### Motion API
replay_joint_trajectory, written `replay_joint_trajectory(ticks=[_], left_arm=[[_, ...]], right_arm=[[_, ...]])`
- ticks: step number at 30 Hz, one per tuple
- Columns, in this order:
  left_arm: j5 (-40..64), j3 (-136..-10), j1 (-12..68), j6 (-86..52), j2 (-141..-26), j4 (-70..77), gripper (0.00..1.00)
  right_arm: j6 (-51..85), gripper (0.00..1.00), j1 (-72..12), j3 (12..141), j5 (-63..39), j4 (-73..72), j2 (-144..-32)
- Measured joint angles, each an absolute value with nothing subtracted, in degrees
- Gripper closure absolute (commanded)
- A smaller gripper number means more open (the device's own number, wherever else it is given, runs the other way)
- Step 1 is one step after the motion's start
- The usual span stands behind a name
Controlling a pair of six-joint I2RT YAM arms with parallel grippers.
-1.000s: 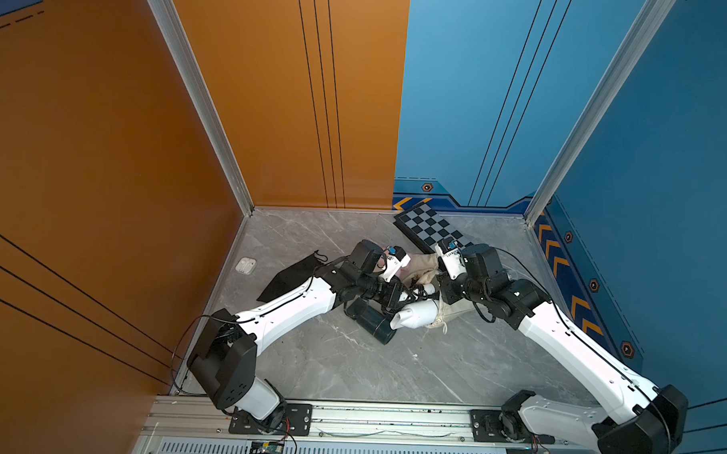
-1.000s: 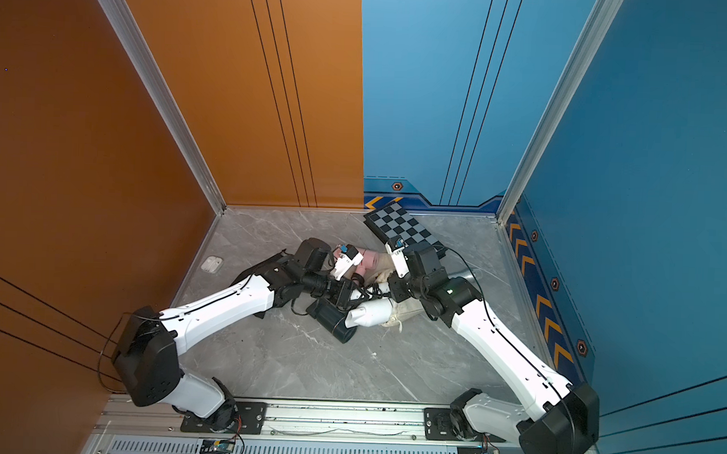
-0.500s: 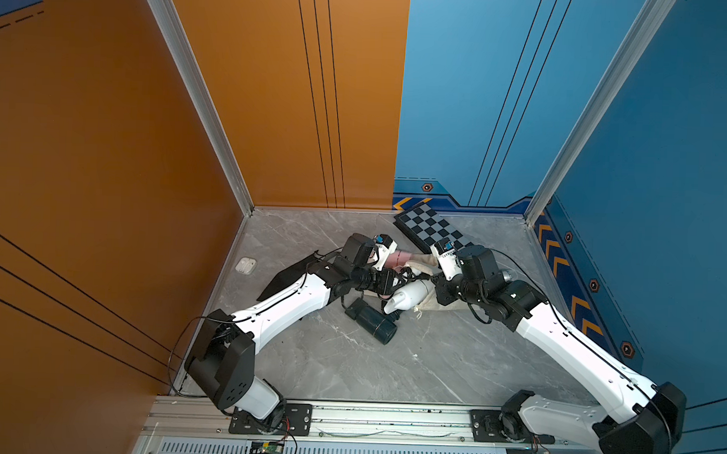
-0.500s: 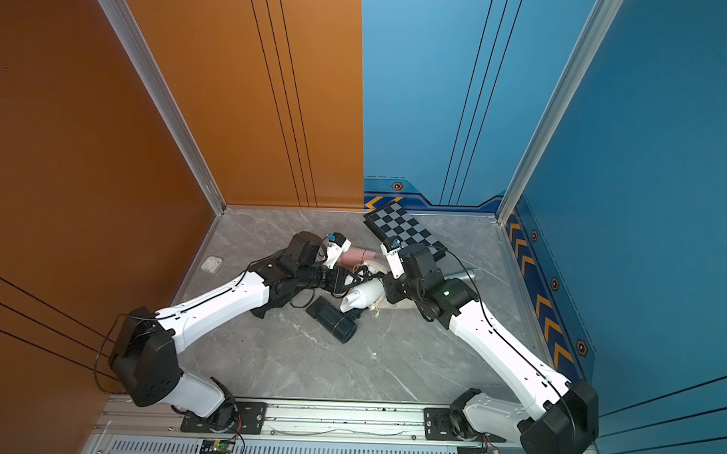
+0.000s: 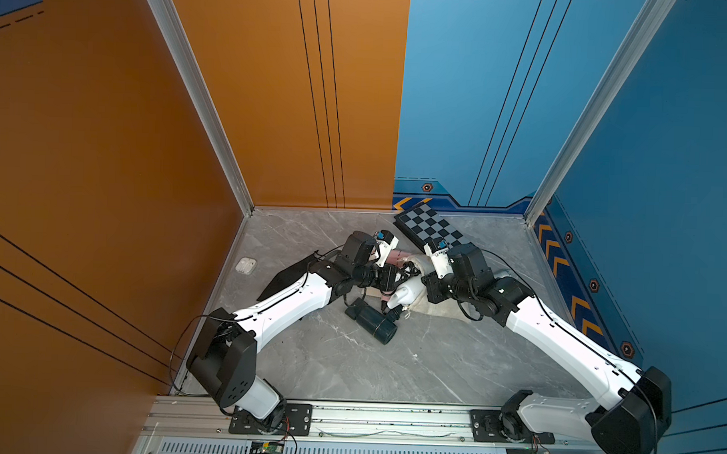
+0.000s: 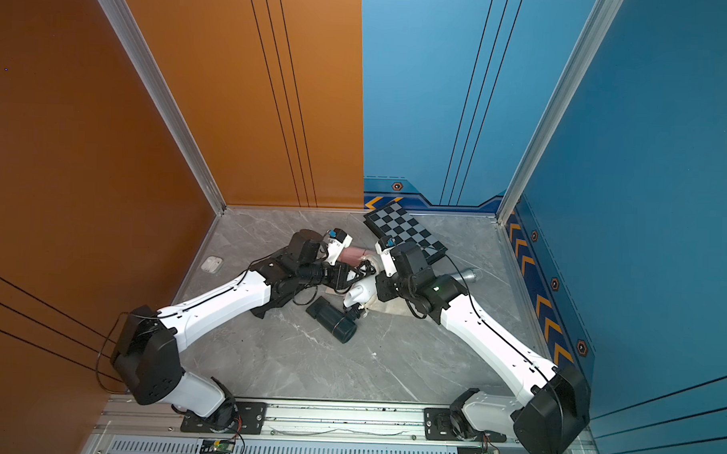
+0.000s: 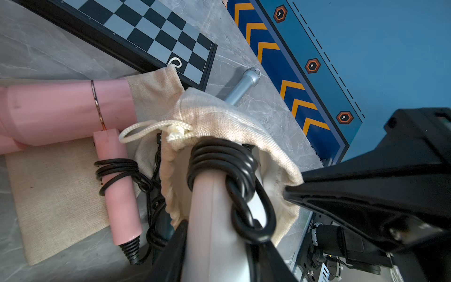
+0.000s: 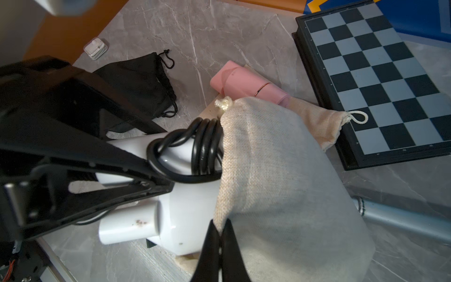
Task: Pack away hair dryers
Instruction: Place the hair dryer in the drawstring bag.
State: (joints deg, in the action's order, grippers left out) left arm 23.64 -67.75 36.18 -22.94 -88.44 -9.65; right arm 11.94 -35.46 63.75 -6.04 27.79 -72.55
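Note:
My left gripper (image 7: 219, 244) is shut on the cord-wrapped handle of the white hair dryer (image 7: 210, 219), whose far end sits inside the mouth of a beige drawstring bag (image 7: 219, 117). My right gripper (image 8: 220, 229) is shut on that bag's rim (image 8: 280, 183), beside the white dryer's body (image 8: 185, 219). The pale pink dryer (image 7: 56, 112) lies on a second flat beige bag just behind. In both top views the dark dryer (image 5: 371, 320) (image 6: 333, 318) lies on the floor in front of the two grippers, apart from them.
A chessboard (image 5: 432, 230) lies at the back, with a beige bag's corner resting on its edge. A silver microphone (image 8: 402, 217) lies under the right arm. A black drawstring bag (image 8: 136, 80) and a small white case (image 5: 245, 265) lie by the left wall.
My left gripper has carried the white dryer away from the dark dryer, toward the back. The white dryer sits deeper in the bag. Both grips have held.

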Motion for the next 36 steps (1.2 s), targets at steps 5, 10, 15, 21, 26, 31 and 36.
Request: replay_joint_trajectory(ticks=[5, 10, 15, 21, 26, 31, 36], left_arm=[[24.0, -70.4, 36.9, -22.4, -91.4, -9.8, 0.90], [24.5, -71.2, 37.6, -21.9, -91.9, -10.9, 0.89], [24.7, -72.8, 37.6, -22.0, -92.9, -11.3, 0.85], [24.6, -74.3, 37.2, -23.2, -94.2, -10.9, 0.78], [24.0, -76.5, 37.1, -24.1, -95.8, -10.5, 0.71], [22.0, -76.9, 37.2, -25.0, -96.4, -10.5, 0.59], [21.1, -78.1, 37.4, -26.4, -96.7, -9.3, 0.41]], right_arm=[[12.6, 1.00, -35.0, 65.4, -7.0, 27.4, -72.6], [13.0, 1.00, -34.3, 66.6, -8.3, 27.4, -72.6], [13.4, 1.00, -34.3, 66.9, -9.6, 26.9, -72.6], [14.1, 1.00, -34.1, 66.9, -11.2, 25.9, -72.8], [15.0, 1.00, -33.5, 66.9, -12.8, 25.0, -72.9], [16.4, 1.00, -31.7, 66.9, -15.0, 24.3, -72.9], [17.8, 1.00, -30.3, 66.9, -15.9, 23.4, -72.9]])
